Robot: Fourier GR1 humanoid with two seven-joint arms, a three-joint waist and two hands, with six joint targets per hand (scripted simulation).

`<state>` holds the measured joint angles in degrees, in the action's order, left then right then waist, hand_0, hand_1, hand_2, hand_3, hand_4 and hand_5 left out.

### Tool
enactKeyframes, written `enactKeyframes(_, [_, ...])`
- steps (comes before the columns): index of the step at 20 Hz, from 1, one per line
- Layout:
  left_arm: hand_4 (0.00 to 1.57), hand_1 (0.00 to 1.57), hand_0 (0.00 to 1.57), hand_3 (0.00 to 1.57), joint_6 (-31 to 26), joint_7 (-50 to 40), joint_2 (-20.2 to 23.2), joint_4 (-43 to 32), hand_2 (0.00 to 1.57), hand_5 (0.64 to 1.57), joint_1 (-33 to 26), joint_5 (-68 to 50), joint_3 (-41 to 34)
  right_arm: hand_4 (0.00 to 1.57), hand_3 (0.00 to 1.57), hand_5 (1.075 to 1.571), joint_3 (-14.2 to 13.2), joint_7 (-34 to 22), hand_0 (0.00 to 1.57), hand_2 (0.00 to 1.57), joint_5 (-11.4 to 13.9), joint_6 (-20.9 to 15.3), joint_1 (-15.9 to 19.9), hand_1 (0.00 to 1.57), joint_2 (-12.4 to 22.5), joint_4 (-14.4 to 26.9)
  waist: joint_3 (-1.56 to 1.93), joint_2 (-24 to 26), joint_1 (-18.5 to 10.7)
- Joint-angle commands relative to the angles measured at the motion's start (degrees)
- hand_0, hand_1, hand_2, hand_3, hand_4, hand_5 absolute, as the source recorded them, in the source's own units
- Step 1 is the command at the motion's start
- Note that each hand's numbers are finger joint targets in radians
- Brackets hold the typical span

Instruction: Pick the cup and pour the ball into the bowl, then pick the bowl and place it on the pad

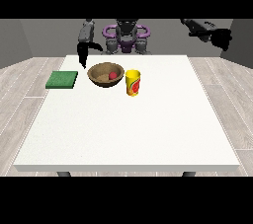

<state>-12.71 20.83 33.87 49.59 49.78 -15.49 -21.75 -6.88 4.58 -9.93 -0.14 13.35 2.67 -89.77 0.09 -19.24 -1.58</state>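
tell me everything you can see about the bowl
The bowl is round, shallow and brown, wood-like in look, with a lighter inside. It sits upright on the white table, between the green pad and the yellow cup, close to the cup; whether they touch cannot be told. A small red ball lies inside it. No hand touches it; the hand at the view's left hangs just behind it.

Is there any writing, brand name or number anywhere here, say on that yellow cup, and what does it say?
No text can be read.
Yellow cup: it carries a red patch on its side, too small and blurred to tell whether it holds letters.
Brown wooden bowl, red ball inside it, green square pad, white table: no words, numbers or signs show.
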Motion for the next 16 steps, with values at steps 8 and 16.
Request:
enactKeyframes(8, [0.00, 0.00, 0.00, 0.00, -2.88, -11.60, 9.82, 3.80, 0.00, 1.545, 9.27, -3.56, -1.66, 0.29, 0.00, 1.570, -7.33, 12.90, 0.00, 0.00, -3.30, 6.08, 8.62, 0.00, 3.64, 26.02, 0.02, -2.93, -0.80])
enactKeyframes(16, [0.00, 0.00, 0.00, 0.00, -2.58, -15.33, 9.99, 3.78, 0.00, 1.539, 9.83, -4.68, -1.09, 0.40, 0.00, 1.571, -8.61, 7.46, 0.00, 0.00, -4.91, 3.29, 16.88, 0.00, 3.63, 35.53, -0.05, 1.34, -0.05])
